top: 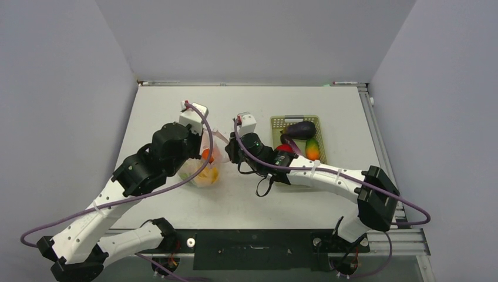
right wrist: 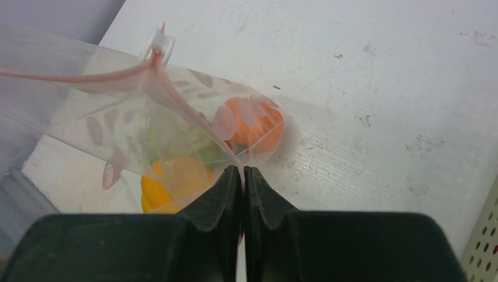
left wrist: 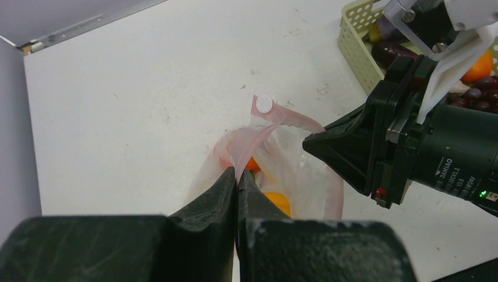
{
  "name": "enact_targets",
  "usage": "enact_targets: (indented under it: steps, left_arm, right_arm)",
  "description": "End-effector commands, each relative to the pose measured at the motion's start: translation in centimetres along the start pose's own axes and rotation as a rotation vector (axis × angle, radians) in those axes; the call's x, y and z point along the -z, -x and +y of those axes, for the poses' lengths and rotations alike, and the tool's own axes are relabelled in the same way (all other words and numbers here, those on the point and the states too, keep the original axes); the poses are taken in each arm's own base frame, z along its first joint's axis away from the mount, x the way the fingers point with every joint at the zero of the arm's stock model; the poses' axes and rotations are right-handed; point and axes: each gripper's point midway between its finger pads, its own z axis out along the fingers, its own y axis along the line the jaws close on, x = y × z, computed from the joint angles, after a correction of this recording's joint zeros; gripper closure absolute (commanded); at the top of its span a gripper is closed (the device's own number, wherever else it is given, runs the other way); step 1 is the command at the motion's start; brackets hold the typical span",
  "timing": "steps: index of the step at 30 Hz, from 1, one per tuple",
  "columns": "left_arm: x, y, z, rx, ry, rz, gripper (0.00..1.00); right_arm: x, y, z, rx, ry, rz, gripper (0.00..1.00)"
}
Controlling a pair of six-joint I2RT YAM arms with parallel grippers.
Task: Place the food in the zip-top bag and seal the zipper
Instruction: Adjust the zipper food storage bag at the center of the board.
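One zip-top bag [top: 202, 167] sat on the one table [top: 176, 106], with one zipper [left wrist: 282, 116] and one white slider tab [left wrist: 264, 104] on it. Three pieces of food showed through the plastic: one orange [right wrist: 252, 123], one yellow pepper [right wrist: 173, 182] and one green piece [right wrist: 151, 144] too veiled to name. One mesh basket [top: 281, 121] held at least five more: two eggplants [top: 301, 130], one orange-and-green fruit [top: 312, 150], one half-hidden red tomato [top: 284, 148] and one bunch of grapes [left wrist: 478, 94]. There were two grippers, the left gripper [left wrist: 237, 176] and the right gripper [right wrist: 242, 173], each with two fingers.
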Motion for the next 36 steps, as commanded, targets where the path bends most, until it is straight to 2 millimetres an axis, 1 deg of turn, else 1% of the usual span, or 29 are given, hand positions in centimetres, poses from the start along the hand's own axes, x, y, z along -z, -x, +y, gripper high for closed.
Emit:
enact_targets:
  steps: [1,2,3,7,9,14,18,24,25,27,29,31,34,36]
  left_arm:
    - [0.3,0.9,-1.7,0.078,-0.101,-0.062,1.00]
    - [0.2,0.5,-2.0,0.082,-0.113,-0.054,1.00]
    - [0.1,0.1,-2.2,0.086,-0.123,-0.048,1.00]
    - [-0.2,-1.0,-3.3,0.092,-0.173,-0.021,1.00]
    - [-0.3,-1.4,-3.9,0.097,-0.199,-0.011,1.00]
    - [-0.8,-2.3,-5.6,0.111,-0.273,0.010,1.00]
    - [-1.2,-2.7,-5.9,0.118,-0.285,0.008,1.00]
    - [-1.5,-3.2,-5.4,0.142,-0.276,-0.005,1.00]
    - [-1.4,-3.2,-5.3,0.146,-0.274,-0.009,1.00]
    - [-1.5,-3.5,-5.1,0.152,-0.268,-0.014,1.00]
    - [-1.5,-3.5,-4.7,0.154,-0.256,-0.017,1.00]
    - [-1.6,-3.7,-4.5,0.151,-0.245,-0.015,1.00]
    - [-1.7,-3.8,-4.3,0.152,-0.238,-0.012,1.00]
    - [-1.7,-3.8,-4.3,0.152,-0.238,-0.014,1.00]
  right_arm:
    - [2.1,2.1,-0.4,-0.032,0.007,-0.066,0.95]
    - [2.6,2.4,-0.5,-0.035,0.007,-0.078,0.95]
    - [3.0,2.0,-1.0,-0.030,-0.005,-0.065,0.95]
    - [4.4,1.9,-1.7,-0.025,-0.019,-0.059,0.95]
    - [4.8,1.6,-2.3,-0.020,-0.037,-0.054,0.95]
    - [5.8,1.8,-3.7,-0.024,-0.081,-0.064,0.95]
    - [6.2,1.8,-4.6,-0.027,-0.101,-0.066,0.94]
    - [6.5,1.9,-4.7,-0.023,-0.103,-0.062,0.82]
    - [6.6,2.1,-4.7,-0.021,-0.103,-0.065,0.79]
    - [6.8,2.3,-4.7,-0.019,-0.105,-0.066,0.71]
    - [7.1,2.6,-4.8,-0.015,-0.107,-0.070,0.67]
    - [7.6,2.9,-5.0,-0.011,-0.116,-0.076,0.59]
    - [8.8,4.1,-5.6,-0.005,-0.136,-0.104,0.47]
    - [9.7,4.9,-6.3,0.000,-0.159,-0.119,0.45]
